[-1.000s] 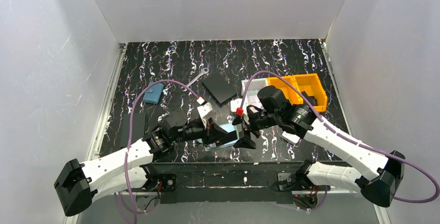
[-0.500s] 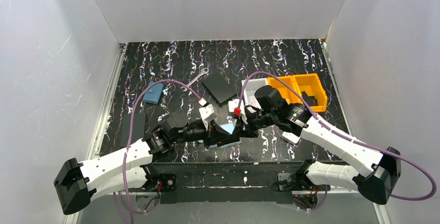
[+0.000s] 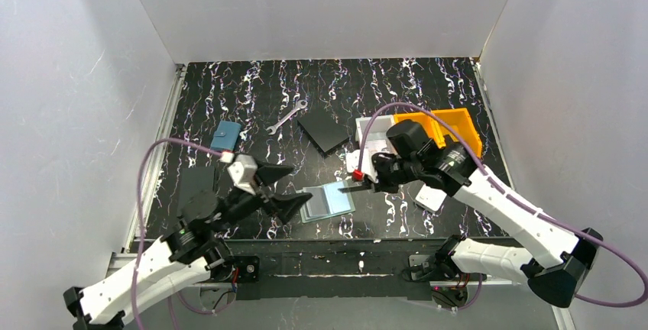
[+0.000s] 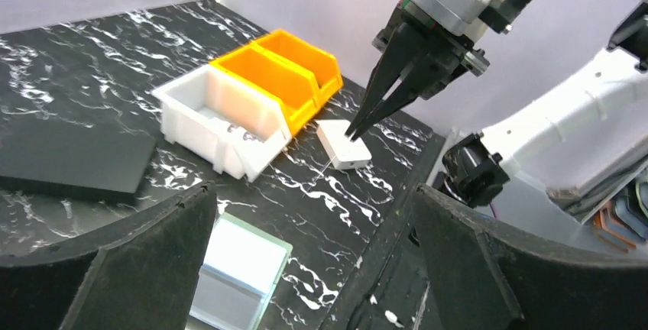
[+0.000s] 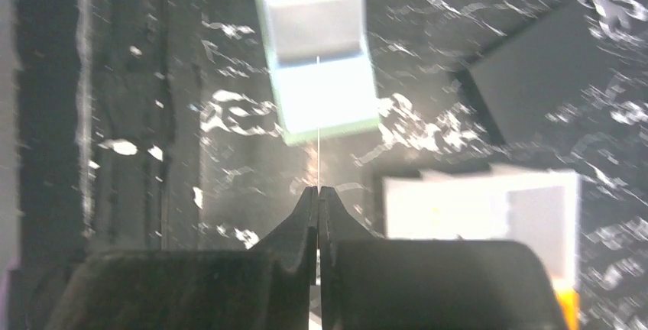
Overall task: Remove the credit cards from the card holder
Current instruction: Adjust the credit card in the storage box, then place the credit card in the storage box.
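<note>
Left arm [image 3: 153, 263] and right arm [image 3: 504, 205]: white shells, black joints, purple cable [image 3: 140, 191]. Left claw [image 3: 296, 187] and right claw [image 3: 358, 186]: black.

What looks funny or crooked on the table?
Nothing is spilled or broken. The pale mint-green folding card holder lies open and a bit crooked to the near edge of the table. The right gripper, shut, pinches what seems a thin card edge-on, so it shows only as a line.

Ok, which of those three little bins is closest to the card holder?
The white bin, at the left end of the row. The two orange bins sit beyond it, farther from the card holder.
</note>
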